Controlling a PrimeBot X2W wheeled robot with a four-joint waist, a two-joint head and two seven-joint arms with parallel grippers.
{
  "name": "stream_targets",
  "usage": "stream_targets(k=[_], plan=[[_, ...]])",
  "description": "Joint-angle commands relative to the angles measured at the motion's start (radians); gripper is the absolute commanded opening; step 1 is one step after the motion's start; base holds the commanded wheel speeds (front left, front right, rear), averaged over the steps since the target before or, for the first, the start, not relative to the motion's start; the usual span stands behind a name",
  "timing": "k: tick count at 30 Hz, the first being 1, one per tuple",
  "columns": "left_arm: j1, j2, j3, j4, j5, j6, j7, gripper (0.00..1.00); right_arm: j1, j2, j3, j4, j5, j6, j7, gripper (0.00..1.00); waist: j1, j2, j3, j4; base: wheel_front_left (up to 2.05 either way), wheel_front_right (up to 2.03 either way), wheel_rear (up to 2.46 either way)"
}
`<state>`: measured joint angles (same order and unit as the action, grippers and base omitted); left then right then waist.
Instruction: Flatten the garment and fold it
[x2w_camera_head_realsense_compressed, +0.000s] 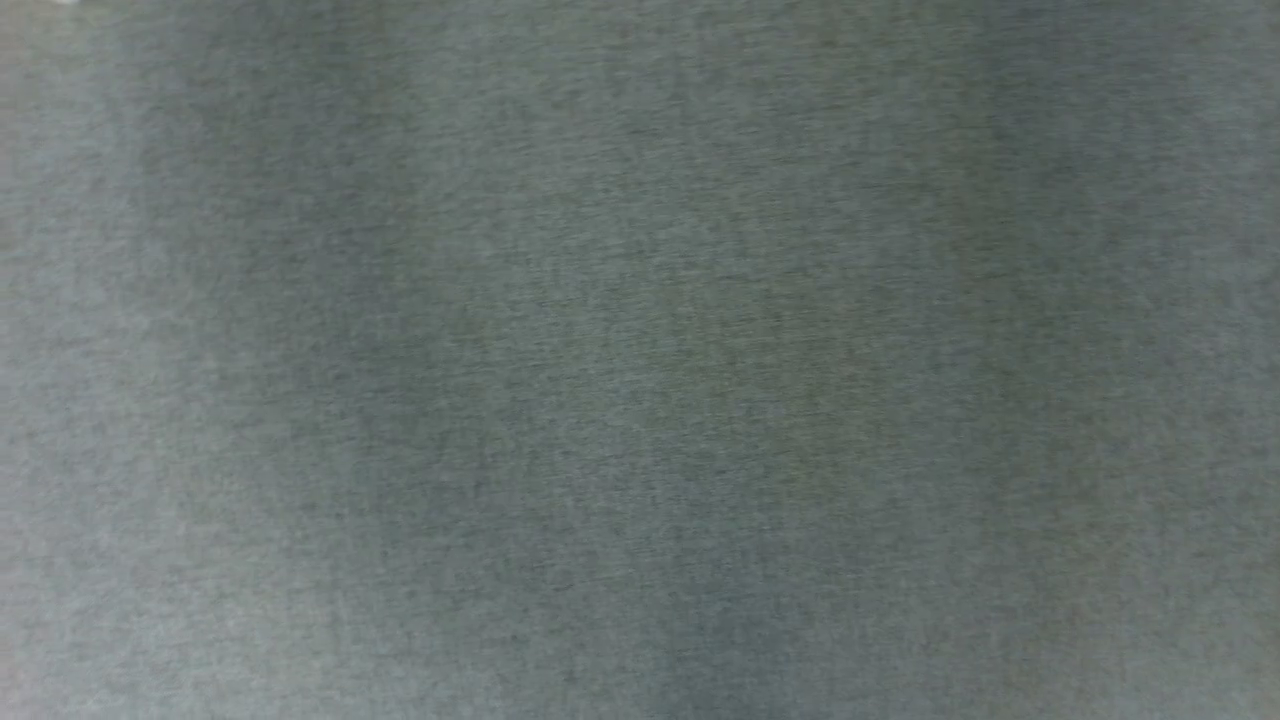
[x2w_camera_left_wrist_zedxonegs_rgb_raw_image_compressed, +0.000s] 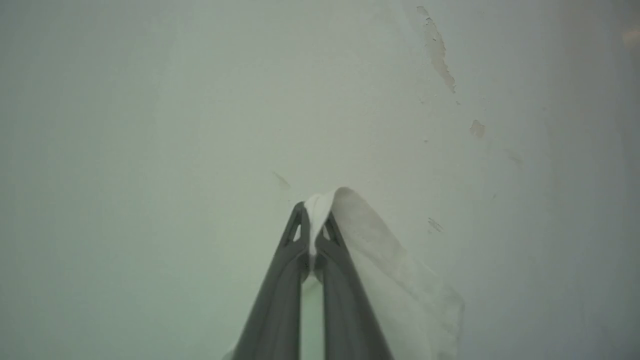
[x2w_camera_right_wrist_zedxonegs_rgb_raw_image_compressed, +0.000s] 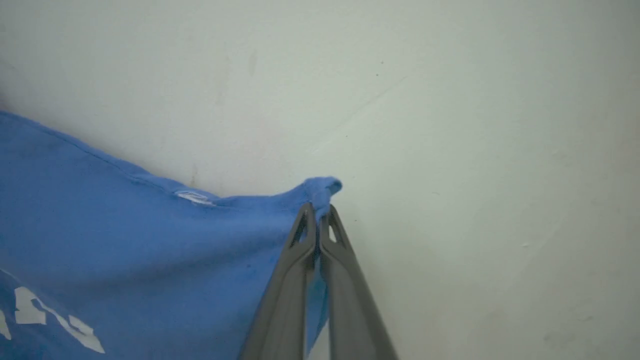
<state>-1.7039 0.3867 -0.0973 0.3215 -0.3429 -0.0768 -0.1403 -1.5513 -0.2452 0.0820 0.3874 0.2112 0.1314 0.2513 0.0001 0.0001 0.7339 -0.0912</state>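
In the right wrist view the garment (x2w_camera_right_wrist_zedxonegs_rgb_raw_image_compressed: 150, 240) is a broad sheet of royal-blue jersey running off to the left, with part of a white print (x2w_camera_right_wrist_zedxonegs_rgb_raw_image_compressed: 50, 320) at the bottom left. My right gripper (x2w_camera_right_wrist_zedxonegs_rgb_raw_image_compressed: 318, 212) is shut on a bunched blue corner of its edge. In the left wrist view my left gripper (x2w_camera_left_wrist_zedxonegs_rgb_raw_image_compressed: 314, 212) is shut on a white part of the garment (x2w_camera_left_wrist_zedxonegs_rgb_raw_image_compressed: 400, 280), which drapes down to the right of the fingers. The head view gives a blurred grey, finely textured surface (x2w_camera_head_realsense_compressed: 640, 360); I cannot tell what it is.
Behind each gripper is a pale, flat surface. In the left wrist view it has chipped patches (x2w_camera_left_wrist_zedxonegs_rgb_raw_image_compressed: 440, 55) at the upper right. In the right wrist view that surface (x2w_camera_right_wrist_zedxonegs_rgb_raw_image_compressed: 475, 150) is smooth with faint scratches.
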Motion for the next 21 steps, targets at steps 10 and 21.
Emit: stream_targets(k=[10, 21], plan=[[0.529, 0.048, 0.014, -0.314, -0.102, -0.024, -0.006, 0.00, 0.368, -0.124, 0.040, -0.271, 0.174, -0.001, -0.003, 0.00, -0.0001, -0.0001, -0.077, 0.070, 0.00, 0.00, 0.00], [1.214, 0.023, 0.089, -0.654, -0.252, 0.039, 0.065, 0.00, 0.903, -0.083, -0.064, -0.566, 0.253, -0.001, 0.047, 0.00, -0.0001, -0.0001, -0.234, 0.083, 0.00, 0.00, 0.00]])
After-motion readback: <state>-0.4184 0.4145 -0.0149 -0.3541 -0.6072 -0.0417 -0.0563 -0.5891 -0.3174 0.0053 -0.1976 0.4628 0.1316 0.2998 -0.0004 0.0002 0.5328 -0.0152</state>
